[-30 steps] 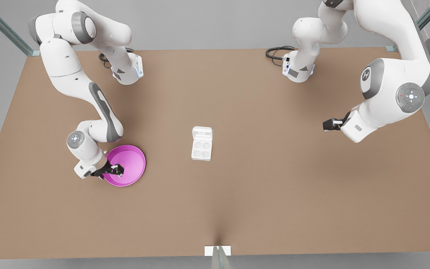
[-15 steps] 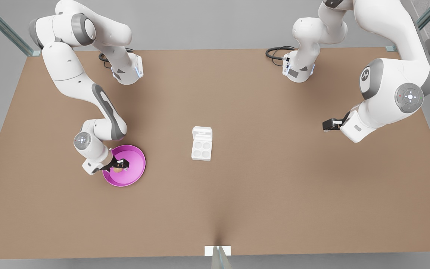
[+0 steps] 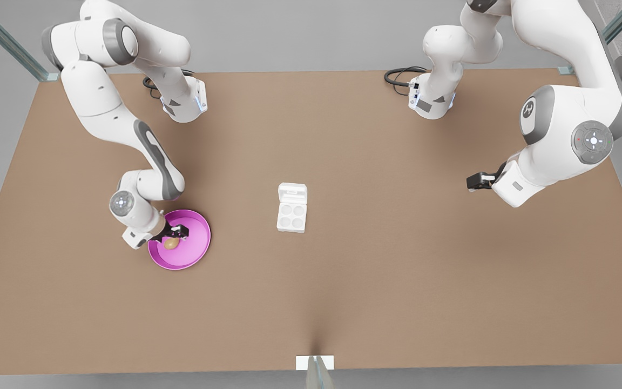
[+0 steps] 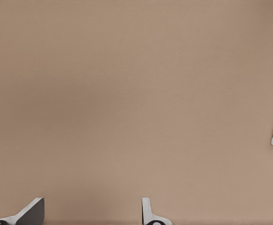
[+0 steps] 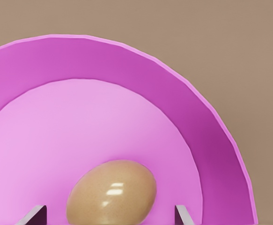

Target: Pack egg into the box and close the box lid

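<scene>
table [image 3: 343, 297] bare | pink plate [image 3: 195, 251] held egg [image 3: 171, 243] | box [image 3: 292, 215] well apart, box lid [image 3: 292, 192] open | right gripper [image 3: 173, 234] over egg, fingers apart | left gripper [image 3: 475, 181] waited, fingers apart | risk: off-centre closing might roll the egg aside

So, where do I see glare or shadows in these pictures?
Right wrist view: two small white highlights on the egg in the pink plate. Front view: soft shadows on the table under both arms. Left wrist view: even light, no glare.
</scene>
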Action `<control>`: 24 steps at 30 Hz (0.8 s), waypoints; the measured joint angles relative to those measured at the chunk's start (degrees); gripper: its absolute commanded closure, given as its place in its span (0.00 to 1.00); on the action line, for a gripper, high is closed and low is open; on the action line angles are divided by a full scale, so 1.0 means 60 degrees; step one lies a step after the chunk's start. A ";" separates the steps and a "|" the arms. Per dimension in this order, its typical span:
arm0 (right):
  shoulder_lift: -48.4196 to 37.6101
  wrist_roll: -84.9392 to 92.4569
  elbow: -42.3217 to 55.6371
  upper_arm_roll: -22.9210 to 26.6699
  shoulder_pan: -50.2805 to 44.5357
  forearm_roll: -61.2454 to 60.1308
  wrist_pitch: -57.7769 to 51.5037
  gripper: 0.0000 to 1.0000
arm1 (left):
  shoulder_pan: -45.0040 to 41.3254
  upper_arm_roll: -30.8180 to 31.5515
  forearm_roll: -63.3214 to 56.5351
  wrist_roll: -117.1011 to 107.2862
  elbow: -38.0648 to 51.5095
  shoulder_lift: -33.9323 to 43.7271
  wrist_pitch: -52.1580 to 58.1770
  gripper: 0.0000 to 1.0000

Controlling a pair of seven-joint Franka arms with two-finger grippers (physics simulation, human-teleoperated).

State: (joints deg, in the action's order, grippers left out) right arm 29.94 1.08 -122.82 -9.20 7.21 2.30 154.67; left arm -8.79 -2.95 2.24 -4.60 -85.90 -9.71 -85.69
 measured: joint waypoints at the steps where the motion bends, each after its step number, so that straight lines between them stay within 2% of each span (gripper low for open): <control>1: 0.0021 -0.0001 0.0016 0.0005 0.0000 0.0000 0.0040 0.00 | 0.0001 -0.0001 0.0001 0.0000 0.0000 -0.0001 0.0000 0.00; 16: -0.0059 -0.0019 0.0208 -0.0003 0.0000 0.0007 0.0409 0.00 | 0.0001 0.0002 -0.0006 0.0003 0.0000 -0.0005 -0.0022 0.00; 17: -0.0062 -0.0019 0.0208 -0.0004 0.0000 0.0009 0.0416 0.06 | 0.0001 0.0003 -0.0006 0.0003 0.0001 -0.0006 -0.0021 0.00; 18: -0.0067 -0.0019 0.0208 -0.0004 0.0000 0.0010 0.0421 0.23 | -0.0001 -0.0001 -0.0006 0.0004 0.0000 -0.0011 -0.0020 0.00; 19: -0.0071 -0.0019 0.0208 -0.0004 0.0000 0.0012 0.0424 0.33 | 0.0002 0.0002 -0.0007 0.0004 0.0000 -0.0014 -0.0019 0.00; 21: -0.0076 -0.0020 0.0201 -0.0004 0.0000 0.0014 0.0429 0.40 | 0.0002 0.0003 -0.0007 0.0004 0.0000 -0.0015 -0.0017 0.00; 24: -0.0076 -0.0021 0.0200 -0.0009 0.0002 0.0016 0.0431 0.40 | 0.0001 0.0003 -0.0008 0.0004 0.0000 -0.0011 -0.0014 0.00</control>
State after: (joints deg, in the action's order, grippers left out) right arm 29.49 0.96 -121.62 -9.25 7.22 2.39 157.25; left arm -8.79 -2.93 2.19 -4.58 -85.90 -9.78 -85.77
